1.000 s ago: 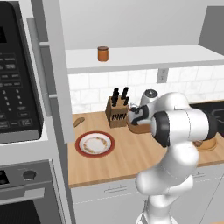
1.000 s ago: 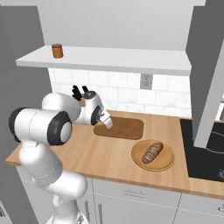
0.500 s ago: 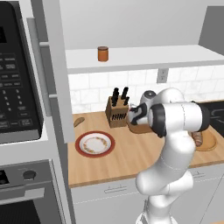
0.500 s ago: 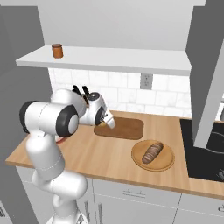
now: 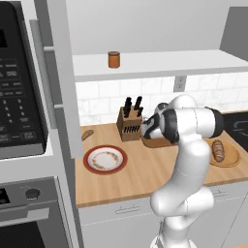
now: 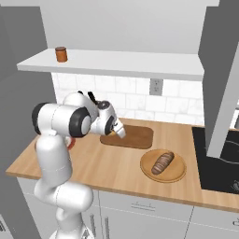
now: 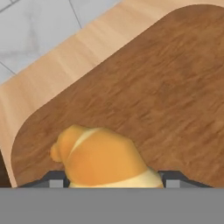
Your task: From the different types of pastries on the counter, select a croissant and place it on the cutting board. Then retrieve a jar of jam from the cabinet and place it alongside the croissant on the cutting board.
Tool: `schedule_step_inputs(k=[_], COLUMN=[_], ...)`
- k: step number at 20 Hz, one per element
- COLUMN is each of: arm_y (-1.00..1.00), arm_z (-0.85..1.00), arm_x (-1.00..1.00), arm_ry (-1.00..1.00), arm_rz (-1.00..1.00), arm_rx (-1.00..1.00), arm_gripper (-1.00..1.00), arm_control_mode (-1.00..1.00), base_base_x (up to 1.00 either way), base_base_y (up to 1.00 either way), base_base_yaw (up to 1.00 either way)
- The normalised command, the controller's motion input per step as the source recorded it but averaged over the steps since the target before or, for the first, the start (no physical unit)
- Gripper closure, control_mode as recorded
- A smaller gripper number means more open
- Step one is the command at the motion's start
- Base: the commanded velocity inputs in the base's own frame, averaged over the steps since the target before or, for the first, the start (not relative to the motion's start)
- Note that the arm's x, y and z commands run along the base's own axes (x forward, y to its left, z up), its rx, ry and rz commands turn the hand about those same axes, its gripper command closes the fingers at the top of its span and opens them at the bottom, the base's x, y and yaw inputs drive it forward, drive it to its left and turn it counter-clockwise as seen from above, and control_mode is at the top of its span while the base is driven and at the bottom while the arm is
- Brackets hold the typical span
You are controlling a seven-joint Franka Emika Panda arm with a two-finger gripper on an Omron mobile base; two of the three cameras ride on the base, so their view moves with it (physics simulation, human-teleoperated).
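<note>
The step in hand is the first one: setting the croissant (image 7: 101, 161) on the cutting board (image 7: 166, 100). In the hand view the croissant sits between the two dark fingertips of the pincer (image 7: 108, 180), which is clenched on it, with the dark wood of the cutting board spread out directly beyond it and the board's rounded corner close by. From the right base view the pincer (image 6: 118, 132) hangs over the near left part of the cutting board (image 6: 135, 137), a sliver of the croissant (image 6: 115, 133) showing at its tip. Whether the pastry already touches the board or is just above it cannot be told.

The next move, as I judge it, is to lower the croissant the last bit onto the board, release it, and lift straight away so it is not dragged off the corner. After that comes the jam: the jar (image 5: 114, 59) stands on the white shelf (image 5: 160, 63) above the cutting board and well to the left of it, so the arm must rise and reach up there.

A loaf on a round wooden plate (image 6: 164, 173) lies to the right of the cutting board on the surface (image 6: 102, 170), and can be left alone.
</note>
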Motion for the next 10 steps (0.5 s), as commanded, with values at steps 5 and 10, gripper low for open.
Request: schedule_step_inputs(k=[5, 10], arm_y=[-0.18, -0.20], arm_z=[-0.03, 0.00], arm_x=[0.20, 0.19], arm_ry=[-0.02, -0.01], arm_rz=[0.00, 0.00], arm_rx=[0.00, 0.00], arm_gripper=[-1.00, -1.00], arm_control_mode=[-1.00, -1.00], base_base_x=[0.00, 0.00], base_base_y=[0.00, 0.00], base_base_yaw=[0.00, 0.00])
